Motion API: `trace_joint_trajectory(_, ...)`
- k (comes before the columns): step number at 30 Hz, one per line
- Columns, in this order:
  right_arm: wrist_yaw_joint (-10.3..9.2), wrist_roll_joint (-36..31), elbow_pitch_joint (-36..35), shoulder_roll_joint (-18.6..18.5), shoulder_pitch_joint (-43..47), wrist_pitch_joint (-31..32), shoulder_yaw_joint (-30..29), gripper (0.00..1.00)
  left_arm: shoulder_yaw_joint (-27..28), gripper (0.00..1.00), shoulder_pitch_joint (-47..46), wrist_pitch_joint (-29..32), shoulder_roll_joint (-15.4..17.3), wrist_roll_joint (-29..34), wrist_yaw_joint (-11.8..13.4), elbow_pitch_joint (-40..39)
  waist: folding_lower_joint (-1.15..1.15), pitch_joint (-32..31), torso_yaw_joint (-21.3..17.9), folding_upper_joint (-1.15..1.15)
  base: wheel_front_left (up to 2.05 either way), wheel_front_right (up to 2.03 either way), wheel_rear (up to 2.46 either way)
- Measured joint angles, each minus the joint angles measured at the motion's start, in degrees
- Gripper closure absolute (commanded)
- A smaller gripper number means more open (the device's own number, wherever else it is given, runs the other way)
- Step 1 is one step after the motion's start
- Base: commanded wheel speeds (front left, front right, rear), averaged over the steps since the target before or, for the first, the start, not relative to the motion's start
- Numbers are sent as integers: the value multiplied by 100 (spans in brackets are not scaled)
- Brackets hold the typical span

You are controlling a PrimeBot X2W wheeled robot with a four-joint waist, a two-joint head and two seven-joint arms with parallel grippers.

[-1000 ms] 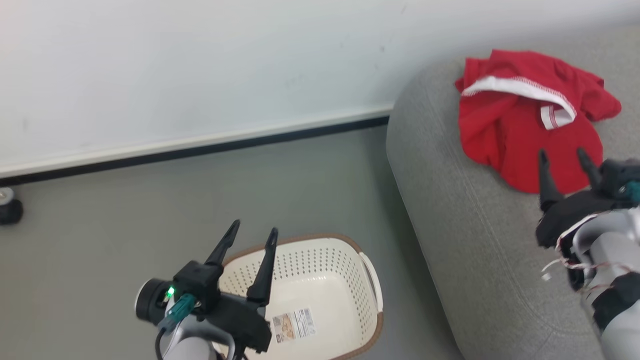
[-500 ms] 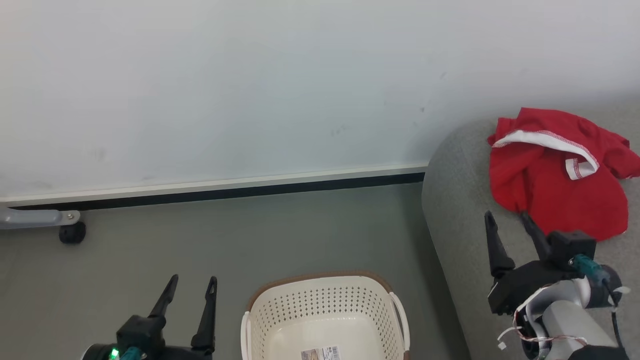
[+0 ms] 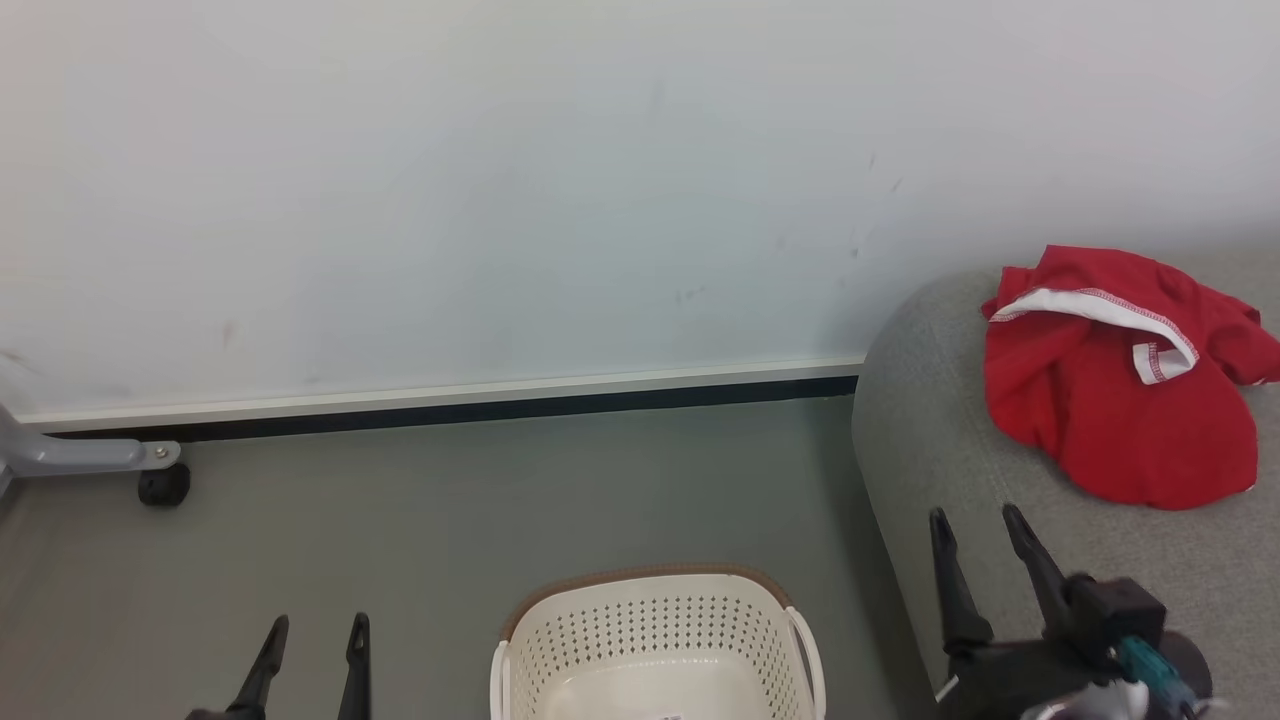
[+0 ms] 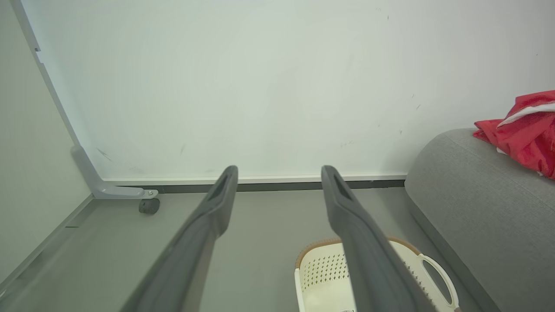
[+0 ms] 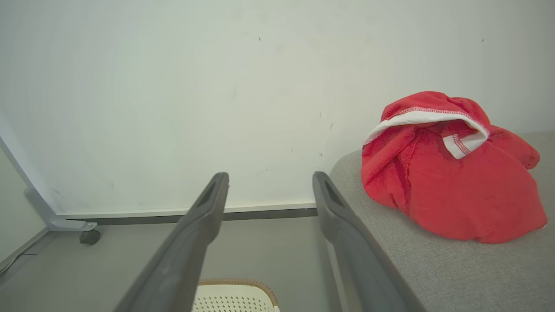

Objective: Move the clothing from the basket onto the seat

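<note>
From my head I see both of my grippers low in the picture. My left gripper is over the grey floor, left of the basket, and my right gripper is at the rounded edge of the seat. Each has its fingers spread and released, with bare space between them.

My left wrist view adds the basket's brown rim and the white loop handle on the side nearest the seat. My right wrist view catches just the far rim of the basket, but it brings the clothing much closer.

The clothing lies in a crumpled bright red heap on top of the seat, near its end and well apart from the basket, beyond my right fingertips and not touching them. A white band edged with red stitching curves across the top of the heap, and a small white tab sits under it. I cannot tell whether the heap is one garment or two.

The seat is grey woven fabric. The basket stands on the floor just beside it. Behind them is a pale wall with a white skirting and a dark strip at its foot. A grey metal leg on a black caster stands at the far left.
</note>
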Motion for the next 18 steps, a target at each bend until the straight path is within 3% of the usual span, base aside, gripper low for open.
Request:
trace_joint_trajectory(8, -99, -46, -721, -3, 785, 0, -222, 0, 143, 0, 369, 0, -20, 42, 21, -253, 1, -17, -29, 0, 0, 0, 0)
trace_joint_trajectory(18, -125, -96, -1235, -9, 1151, 0, -455, 0, 278, 0, 577, -1, -87, 147, 45, -459, 1, 2, 9, 0, 0, 0, 0)
